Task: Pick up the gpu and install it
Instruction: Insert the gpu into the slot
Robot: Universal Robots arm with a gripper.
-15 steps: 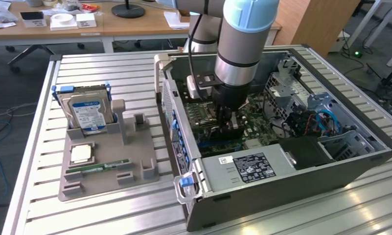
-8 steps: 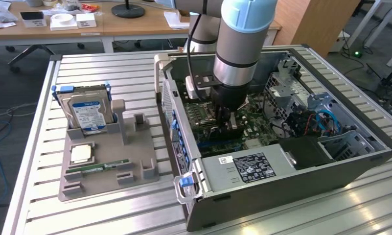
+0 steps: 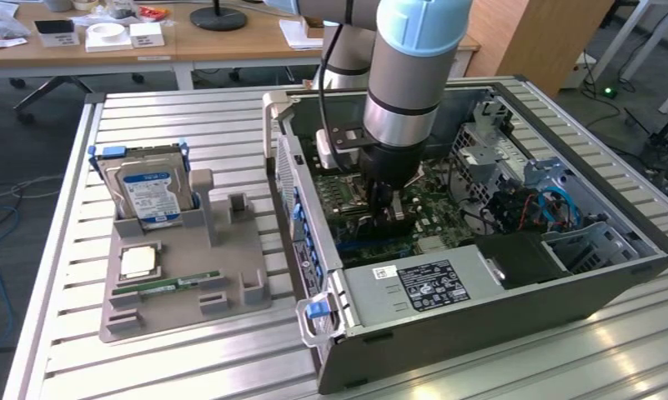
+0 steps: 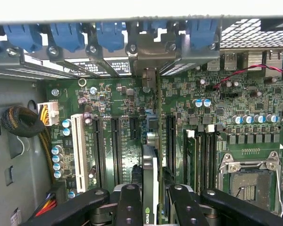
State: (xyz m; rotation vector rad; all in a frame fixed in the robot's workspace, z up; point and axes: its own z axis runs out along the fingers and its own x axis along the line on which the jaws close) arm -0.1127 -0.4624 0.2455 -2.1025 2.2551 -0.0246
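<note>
Gripper inside the open computer case, I see, clenched on the gpu, edge-on over the motherboard slots.

Bright, even daylight, soft glare on the slatted metal table, dim case interior, slight wrist-view blur.

The arm points straight down into the open computer case, its gripper low between the walls, fingers clamped on the gpu.
</note>
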